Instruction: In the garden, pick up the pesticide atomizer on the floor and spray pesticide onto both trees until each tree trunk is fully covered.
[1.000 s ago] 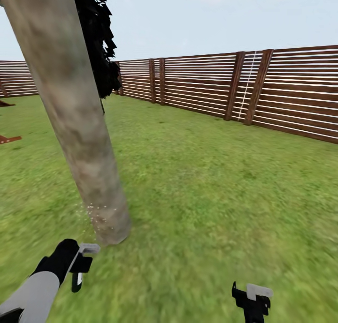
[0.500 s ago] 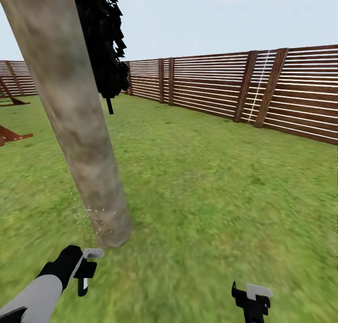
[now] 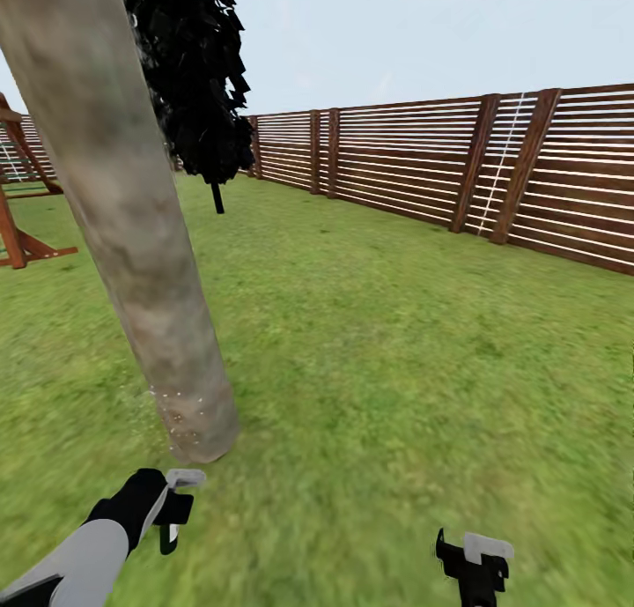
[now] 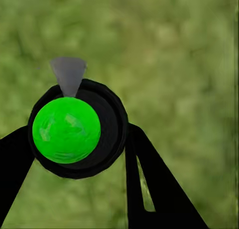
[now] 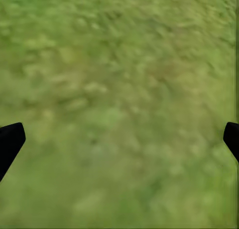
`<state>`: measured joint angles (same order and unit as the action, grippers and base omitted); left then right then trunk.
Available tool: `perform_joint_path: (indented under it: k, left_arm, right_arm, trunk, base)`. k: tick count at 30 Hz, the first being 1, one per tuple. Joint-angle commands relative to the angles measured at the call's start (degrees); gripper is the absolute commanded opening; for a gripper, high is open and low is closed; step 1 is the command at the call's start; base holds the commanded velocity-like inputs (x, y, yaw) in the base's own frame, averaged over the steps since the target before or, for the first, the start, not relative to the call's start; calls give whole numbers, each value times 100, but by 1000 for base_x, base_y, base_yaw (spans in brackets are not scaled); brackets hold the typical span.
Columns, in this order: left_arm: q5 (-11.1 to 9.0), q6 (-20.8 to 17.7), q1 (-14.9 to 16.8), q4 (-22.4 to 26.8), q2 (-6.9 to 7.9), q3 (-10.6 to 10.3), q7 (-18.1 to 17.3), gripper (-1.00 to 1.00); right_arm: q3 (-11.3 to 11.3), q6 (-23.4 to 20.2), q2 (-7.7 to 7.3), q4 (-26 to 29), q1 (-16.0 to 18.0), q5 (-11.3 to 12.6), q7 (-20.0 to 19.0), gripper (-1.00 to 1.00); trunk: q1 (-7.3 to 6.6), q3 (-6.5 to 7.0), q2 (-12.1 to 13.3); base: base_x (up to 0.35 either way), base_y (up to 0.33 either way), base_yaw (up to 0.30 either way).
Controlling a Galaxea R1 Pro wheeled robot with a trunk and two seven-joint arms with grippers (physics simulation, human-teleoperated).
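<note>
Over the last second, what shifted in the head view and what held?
The head camera panned left: fence, black-leaved tree and wooden frame slid right. The left hand drifted right and lower in frame. It keeps the atomizer by the speckled trunk; right hand stayed open.

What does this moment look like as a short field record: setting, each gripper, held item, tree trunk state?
setting: grass lawn with a brown slat fence behind
left gripper: shut on the pesticide atomizer, low beside the trunk's base
right gripper: open, nothing between its fingers, over grass
tree trunk: thick, mottled grey-brown, pale specks near its base
other tree: narrow, black-leaved, thin stem, farther back
other: brown wooden frame at the far left
</note>
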<state>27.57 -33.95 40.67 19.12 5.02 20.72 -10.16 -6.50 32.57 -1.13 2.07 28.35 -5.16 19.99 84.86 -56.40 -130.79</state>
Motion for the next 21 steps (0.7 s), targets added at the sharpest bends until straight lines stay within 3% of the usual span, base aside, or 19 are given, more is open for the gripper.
perform_joint_path:
  k: [1, 5, 9, 17, 21]
  left_arm:
    - [60, -14, 3, 17, -11, 44, -46, -100]
    - [-207, 10, 4, 28, -11, 43, -40, -100]
    - [-241, 11, 3, 49, -10, 42, -39, -100]
    - [-243, 13, 5, 79, 3, 48, -39, -100]
    - [-244, 384, 7, 44, 20, 258, -40, -100]
  right_arm:
    - [-45, 13, -4, -5, 3, -55, 13, 100]
    - [-45, 13, -8, -5, 3, -55, 13, 100]
    - [-45, 13, 7, -5, 3, -55, 13, 100]
    - [-43, 13, 17, -5, 3, -55, 13, 100]
    - [-43, 13, 17, -5, 3, -55, 13, 100]
  trunk:
    - [0, -5, -2]
    - [0, -5, -2]
    - [0, -5, -2]
    - [0, -5, -2]
    - [0, -5, -2]
  base:
    - [127, -272, 1]
    - [91, -272, 0]
    - [13, -274, 66]
    - [0, -276, 266]
    - [12, -276, 278]
